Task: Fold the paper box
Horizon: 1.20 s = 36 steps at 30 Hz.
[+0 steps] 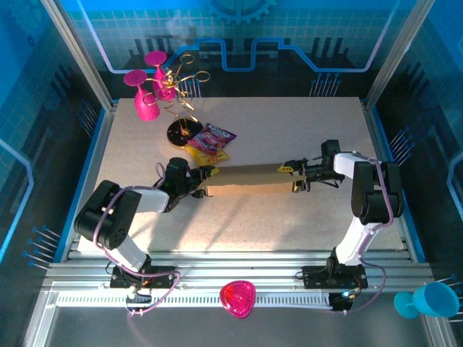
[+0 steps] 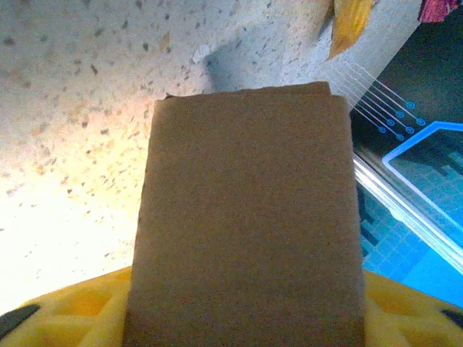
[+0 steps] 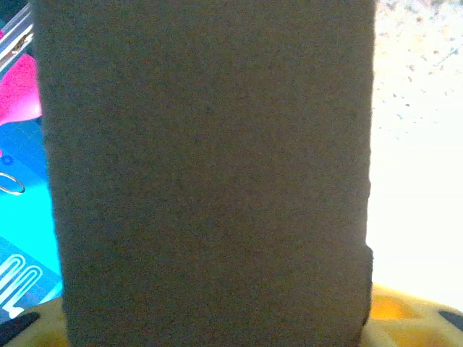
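**Paper box spans between both pincers, mid-surface**

You have the paper box stretched left to right across the middle of the surface, a little nearer the near edge than the far one. From above it reads as a long, narrow brown cardboard strip, with its shadow on the surface along its near side. I cannot tell whether its lower edge touches the surface.

Your right pincer is at the box's right end, its fingers closed on the cardboard about half way in. In the right wrist view the brown panel lies across a yellow finger.

Your left pincer is at the box's left end. In the left wrist view the cardboard lies over the lower yellow finger, and its far edge is square against the speckled surface. I cannot tell whether this pincer has clamped on the box or only stands partly open around it.

A purple-yellow snack packet lies just beyond the box's left end, toward the far edge. Past it, near the far left corner, a wire stand and two pink goblets sit together. On the rails in front of the near edge you have a pink heart-shaped dish and, to the right, a blue cup.
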Motion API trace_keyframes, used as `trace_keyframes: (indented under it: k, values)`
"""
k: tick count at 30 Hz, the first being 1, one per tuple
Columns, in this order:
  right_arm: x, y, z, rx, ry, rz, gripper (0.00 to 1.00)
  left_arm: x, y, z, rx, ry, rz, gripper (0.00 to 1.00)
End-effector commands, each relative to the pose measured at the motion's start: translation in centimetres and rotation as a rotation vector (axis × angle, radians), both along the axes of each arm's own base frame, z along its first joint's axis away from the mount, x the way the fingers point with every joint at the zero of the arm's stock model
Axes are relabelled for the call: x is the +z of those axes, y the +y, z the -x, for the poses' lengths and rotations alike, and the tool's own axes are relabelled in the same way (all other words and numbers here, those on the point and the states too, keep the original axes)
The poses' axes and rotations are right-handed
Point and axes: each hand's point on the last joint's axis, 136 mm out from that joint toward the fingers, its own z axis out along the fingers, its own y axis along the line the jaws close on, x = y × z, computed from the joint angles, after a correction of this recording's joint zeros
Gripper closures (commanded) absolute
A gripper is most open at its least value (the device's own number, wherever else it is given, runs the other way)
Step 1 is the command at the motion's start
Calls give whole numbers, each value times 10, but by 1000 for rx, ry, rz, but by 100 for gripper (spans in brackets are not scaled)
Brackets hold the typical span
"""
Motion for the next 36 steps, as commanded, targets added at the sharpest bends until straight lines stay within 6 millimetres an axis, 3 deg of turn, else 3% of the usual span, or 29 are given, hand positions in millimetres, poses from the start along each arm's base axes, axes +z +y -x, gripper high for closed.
trace_keyframes:
  k: [1, 3, 8, 13, 19, 21, 25, 28, 30, 33, 36]
  values:
    - [1, 0, -2, 0, -2, 6, 47, 9, -7, 13, 18, 61, 42, 70]
    - [3, -3, -3, -7, -7, 30, 39, 11, -3, 18, 34, 102, 32, 83]
    - [24, -12, -9, -17, -70, 117, 22, 10, 18, 43, 97, 279, -52, 96]
    - [57, -28, -10, -83, -148, 236, 12, 14, 42, 55, 197, 385, -64, 98]
    - [89, -48, -5, -103, -259, 427, 11, 11, 58, 70, 211, 540, -71, 100]
    - [102, -58, -10, -102, -368, 522, 14, 10, 64, 77, 223, 599, -71, 100]
    - [132, -68, -21, 15, -744, 815, 36, 12, 83, 86, 279, 682, -62, 100]
    - [150, -44, -26, 176, -1116, 962, 57, 11, 96, 90, 312, 742, -56, 100]
    - [158, -23, -26, 244, -1335, 981, 66, 13, 105, 91, 315, 767, -76, 100]
    - [157, 3, -25, 383, -1550, 970, 67, 11, 111, 88, 296, 799, -75, 100]
    - [143, 17, -30, 558, -1592, 940, 65, 6, 117, 86, 241, 822, -98, 100]
